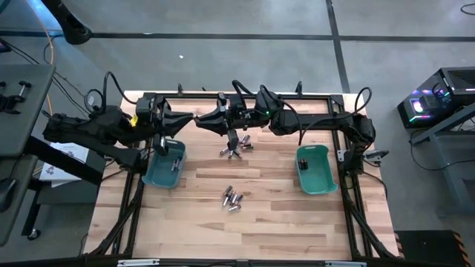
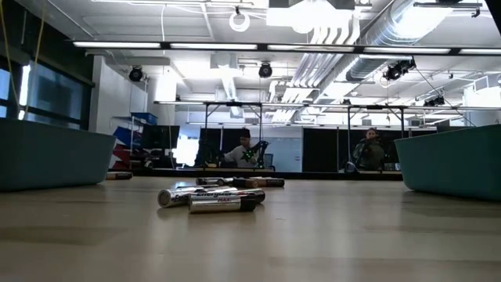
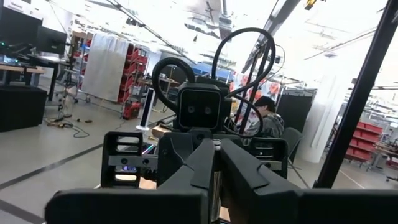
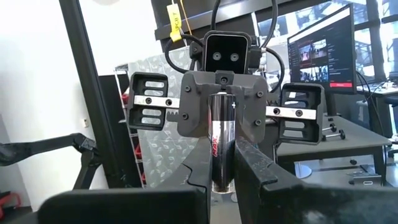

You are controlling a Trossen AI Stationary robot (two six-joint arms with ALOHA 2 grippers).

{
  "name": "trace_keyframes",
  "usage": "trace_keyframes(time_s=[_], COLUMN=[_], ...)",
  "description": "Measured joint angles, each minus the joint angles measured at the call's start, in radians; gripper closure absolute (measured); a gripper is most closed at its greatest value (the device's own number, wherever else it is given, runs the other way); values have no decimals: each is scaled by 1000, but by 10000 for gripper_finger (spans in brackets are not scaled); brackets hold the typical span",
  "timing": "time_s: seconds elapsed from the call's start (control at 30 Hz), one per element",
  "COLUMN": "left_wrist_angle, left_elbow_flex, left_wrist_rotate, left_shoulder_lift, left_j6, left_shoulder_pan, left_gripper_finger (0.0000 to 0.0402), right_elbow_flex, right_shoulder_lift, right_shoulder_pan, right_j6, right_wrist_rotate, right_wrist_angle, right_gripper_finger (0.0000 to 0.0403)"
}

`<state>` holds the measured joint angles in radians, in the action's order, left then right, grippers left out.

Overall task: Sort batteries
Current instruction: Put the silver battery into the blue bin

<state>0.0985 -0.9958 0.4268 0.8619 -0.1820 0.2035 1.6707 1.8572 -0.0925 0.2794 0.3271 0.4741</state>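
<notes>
One silvery and dark battery (image 4: pixel 222 140) hangs high over the table's far side, just left of the middle, between my two grippers, which meet tip to tip. My right gripper (image 4: pixel 222 158) reaches in from the right and is shut on it. My left gripper (image 3: pixel 214 152) faces it from the left and is shut on the battery's other end. Loose batteries lie in two heaps on the wood, one at the far middle (image 1: pixel 236 144) and one nearer the front (image 1: pixel 232 199). Two teal bins stand on the table, one on the left (image 1: pixel 165 165) and one on the right (image 1: pixel 315 169). My left gripper pinches the battery's far end (image 4: pixel 222 99) between its two fingers, coming about level from the table's left. A thin silvery strip of the battery (image 3: pixel 215 177) shows between the shut fingers. The battery is clear of the table. My right gripper pinches the battery's other end (image 4: pixel 222 177) between its two fingers, coming about level from the table's right. The battery lies along the fingers and sticks out past their tips toward my left gripper. It is lifted clear of the table.
The metal frame rail (image 1: pixel 223 95) runs along the table's far edge just behind both arms. In the low view the front heap of batteries (image 2: pixel 211 200) lies mid-table between the left bin's wall (image 2: pixel 47 160) and the right bin's wall (image 2: pixel 454 160). People sit in the room beyond.
</notes>
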Motion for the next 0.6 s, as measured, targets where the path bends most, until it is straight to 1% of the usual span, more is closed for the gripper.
trace_keyframes(time_s=[0.07,0.13,0.3,0.4,0.5,0.6], left_wrist_angle=[0,-1,-11,-7,2,10], left_elbow_flex=[0,0,0,0,0,0], left_wrist_rotate=[1,0,-16,-26,-21,-18], left_shoulder_lift=[0,-3,7,18,32,43], left_j6=[-4,-4,-8,-16,-16,-16], left_shoulder_pan=[0,0,0,0,0,0], left_gripper_finger=[377,357,285,249,236,245], right_elbow_flex=[0,0,0,0,0,0], right_shoulder_lift=[0,0,0,0,0,0], right_shoulder_pan=[0,0,0,0,0,0], right_j6=[0,0,0,0,0,0], right_wrist_rotate=[-2,-2,-5,-5,-3,-2], right_wrist_angle=[1,1,1,2,0,-2], right_gripper_finger=[381,381,381,381,381,381])
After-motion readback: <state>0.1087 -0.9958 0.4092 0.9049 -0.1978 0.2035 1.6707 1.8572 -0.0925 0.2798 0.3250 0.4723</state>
